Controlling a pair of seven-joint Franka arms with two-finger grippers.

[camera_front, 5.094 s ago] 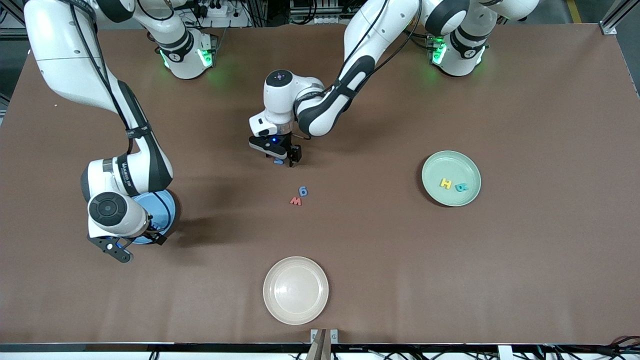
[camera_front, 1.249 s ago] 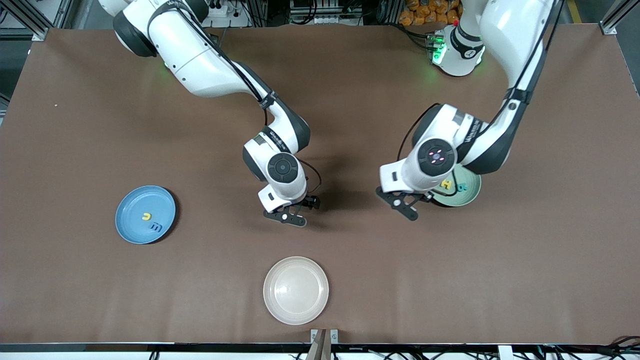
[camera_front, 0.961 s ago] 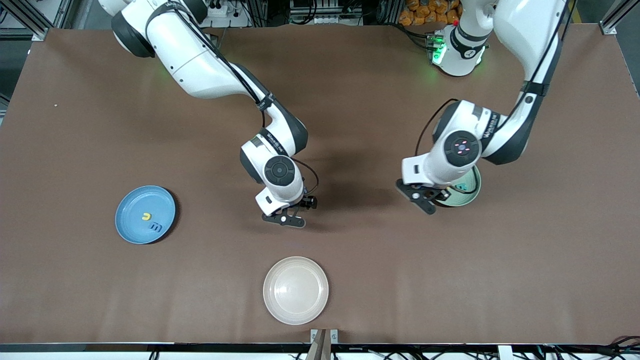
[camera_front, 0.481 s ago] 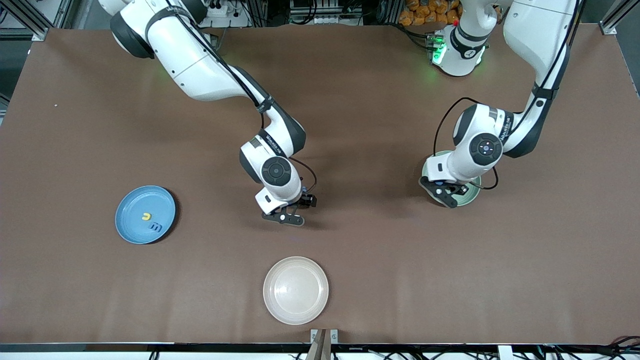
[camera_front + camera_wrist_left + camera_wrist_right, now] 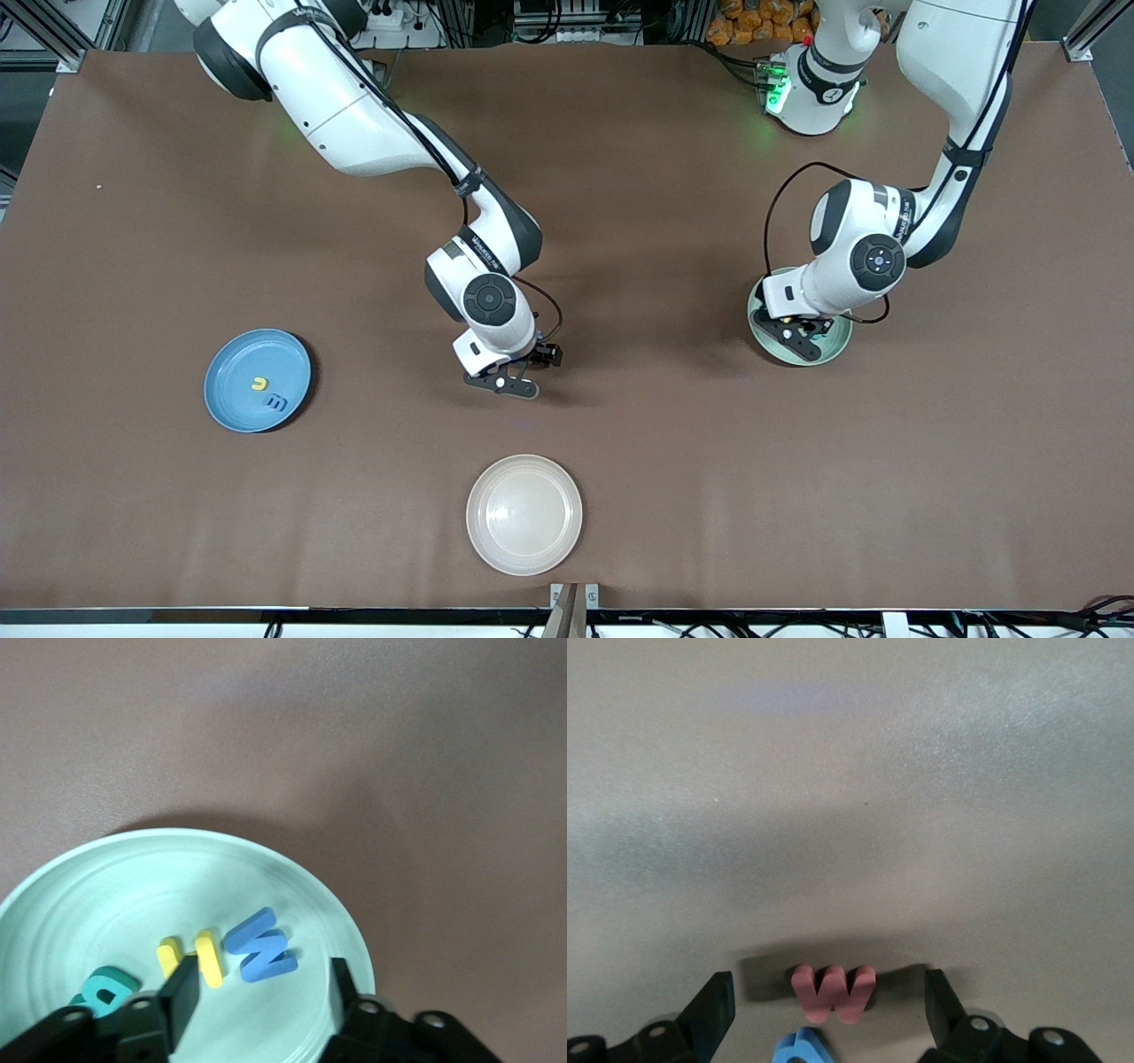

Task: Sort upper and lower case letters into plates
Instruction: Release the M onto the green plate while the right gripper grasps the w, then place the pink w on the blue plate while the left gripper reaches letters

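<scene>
My left arm comes from its base, bends at the elbow and hangs my left claw point(image 5: 800, 335) over the pale mint green round plate point(image 5: 292, 881). The fingers point(image 5: 182, 994) are spread apart and hold nothing. In the plate, between and just under them, lies a chunky blue letter W point(image 5: 260, 944); beside it is a yellow letter H point(image 5: 190, 958) and a teal letter point(image 5: 104, 988) (partly hidden by my finger, so I cannot read it).

My right arm reaches across the brown table point(image 5: 673, 461) to the middle, wrist bent down, with my right claw point(image 5: 514, 372) low over the surface. Its fingers point(image 5: 713, 1010) are spread wide, touching nothing. Between them stands a small red letter W point(image 5: 833, 990) on the table, and just beside it a light blue letter point(image 5: 804, 1047), only partly in view.

The sky blue round plate point(image 5: 230, 403), toward the right arm's end, holds a yellow letter point(image 5: 259, 384) and a blue letter point(image 5: 277, 404). A cream-white round plate point(image 5: 496, 540) lies nearest the front camera.
</scene>
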